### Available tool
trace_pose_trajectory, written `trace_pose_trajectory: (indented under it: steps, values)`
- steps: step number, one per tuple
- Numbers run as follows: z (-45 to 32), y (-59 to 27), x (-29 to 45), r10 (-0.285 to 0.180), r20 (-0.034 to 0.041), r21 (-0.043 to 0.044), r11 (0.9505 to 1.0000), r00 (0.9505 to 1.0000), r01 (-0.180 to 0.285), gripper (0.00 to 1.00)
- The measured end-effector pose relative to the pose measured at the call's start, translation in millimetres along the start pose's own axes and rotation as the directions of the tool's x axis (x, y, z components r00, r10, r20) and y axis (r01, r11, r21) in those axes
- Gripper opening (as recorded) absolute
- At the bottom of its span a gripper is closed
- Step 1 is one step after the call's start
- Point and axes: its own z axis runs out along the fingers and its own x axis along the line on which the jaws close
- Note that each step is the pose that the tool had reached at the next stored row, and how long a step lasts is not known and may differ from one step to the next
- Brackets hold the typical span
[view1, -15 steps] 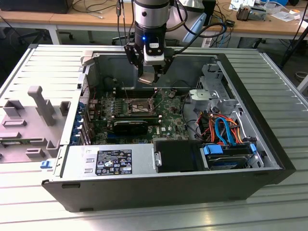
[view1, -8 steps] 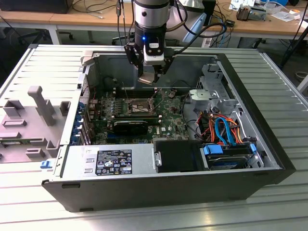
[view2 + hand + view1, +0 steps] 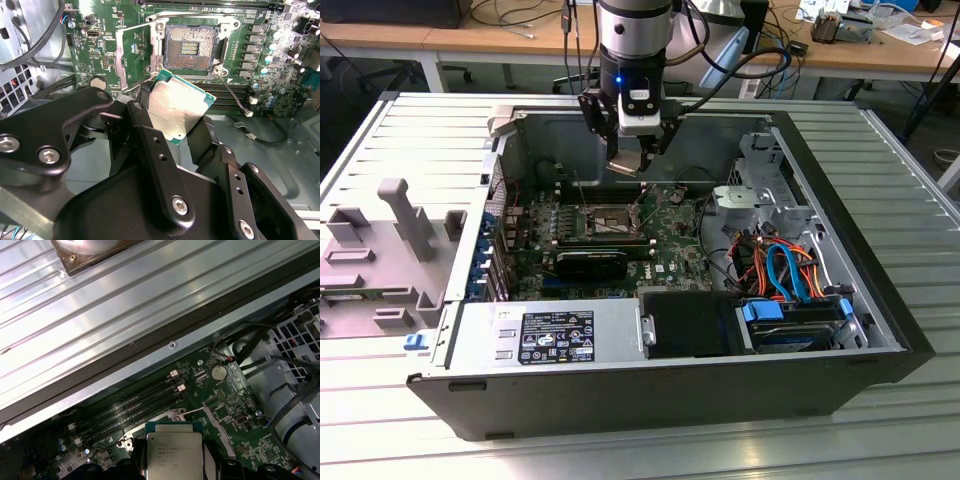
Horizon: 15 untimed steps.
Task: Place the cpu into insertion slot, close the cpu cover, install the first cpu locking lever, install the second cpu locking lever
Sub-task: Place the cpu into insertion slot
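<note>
Ribbed metal desk (image 3: pixel 890 190) carries an open computer case (image 3: pixel 620 390). Above its motherboard (image 3: pixel 672 250), the pincer (image 3: pixel 638 163) is clamped on two edges of the tilted cpu (image 3: pixel 180 107), near but clear of the bare insertion slot (image 3: pixel 191 47), whose cpu cover (image 3: pixel 119 60) stands swung open.

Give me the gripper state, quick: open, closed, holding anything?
The gripper is closed on the cpu, held clear of the empty insertion slot.

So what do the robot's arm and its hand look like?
The arm is a round silver and black tube with a blue light. Black cables hang beside it. The gripper is black and jointed, with shiny silver screws.
</note>
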Motion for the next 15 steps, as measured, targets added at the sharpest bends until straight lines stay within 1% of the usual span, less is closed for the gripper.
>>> trace_pose_trajectory:
  steps: [15]
  values:
    - [0.1,0.0,0.0,0.009,0.0009,-0.0002,1.0000,1.0000,-0.009,0.54]
